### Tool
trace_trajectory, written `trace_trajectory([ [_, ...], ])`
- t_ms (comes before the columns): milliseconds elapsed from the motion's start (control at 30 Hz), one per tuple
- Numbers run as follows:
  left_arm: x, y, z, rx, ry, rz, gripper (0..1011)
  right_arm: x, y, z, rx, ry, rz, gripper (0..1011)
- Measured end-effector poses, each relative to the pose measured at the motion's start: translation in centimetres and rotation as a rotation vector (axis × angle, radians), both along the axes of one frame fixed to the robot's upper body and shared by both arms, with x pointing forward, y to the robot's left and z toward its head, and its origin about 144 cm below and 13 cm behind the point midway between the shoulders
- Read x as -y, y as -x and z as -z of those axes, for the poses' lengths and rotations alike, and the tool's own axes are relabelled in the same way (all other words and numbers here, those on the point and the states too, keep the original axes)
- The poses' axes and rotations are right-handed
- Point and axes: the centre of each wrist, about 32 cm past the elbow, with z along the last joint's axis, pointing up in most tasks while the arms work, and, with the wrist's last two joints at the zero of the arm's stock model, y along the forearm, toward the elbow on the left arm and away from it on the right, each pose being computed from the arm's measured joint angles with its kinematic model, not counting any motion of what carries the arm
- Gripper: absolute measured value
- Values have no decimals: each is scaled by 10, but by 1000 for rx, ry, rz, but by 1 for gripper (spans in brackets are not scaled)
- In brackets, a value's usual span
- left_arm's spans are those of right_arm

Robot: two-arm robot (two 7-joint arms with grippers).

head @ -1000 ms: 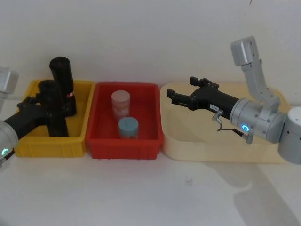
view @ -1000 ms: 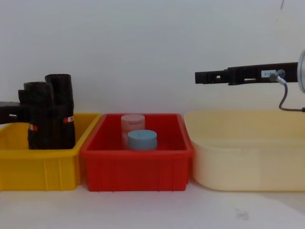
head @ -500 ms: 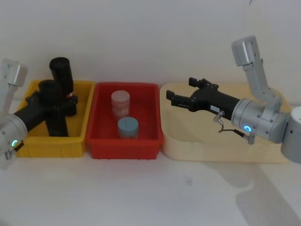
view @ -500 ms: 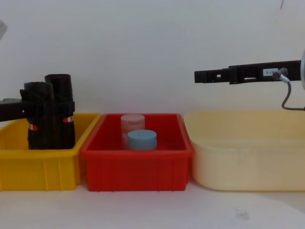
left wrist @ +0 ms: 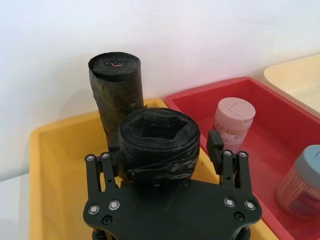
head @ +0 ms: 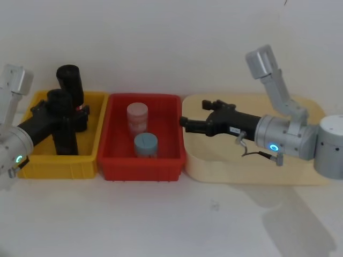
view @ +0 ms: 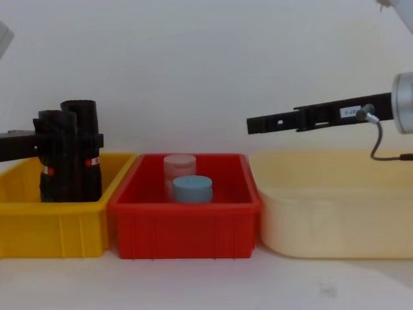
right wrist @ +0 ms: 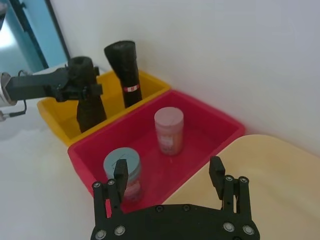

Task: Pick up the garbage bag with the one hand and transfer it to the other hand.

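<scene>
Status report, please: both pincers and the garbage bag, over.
Left pincer open around garbage bag, bag inside yellow bin. Right pincer open, in the air over cream tub rim. Second black roll close behind the bag.

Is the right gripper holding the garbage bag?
No, the right gripper is open and empty; the left gripper is open around the garbage bag.

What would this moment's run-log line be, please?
left gripper: open around garbage bag, in yellow bin | right gripper: open, above cream tub edge
</scene>
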Motion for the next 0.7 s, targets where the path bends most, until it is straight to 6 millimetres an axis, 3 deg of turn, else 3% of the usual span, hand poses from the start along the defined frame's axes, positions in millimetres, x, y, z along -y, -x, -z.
trace_trajectory([
  [700, 1, -2, -1, 2, 0, -3, 1001, -30, -13, 3, -81, 42, -108, 1002],
])
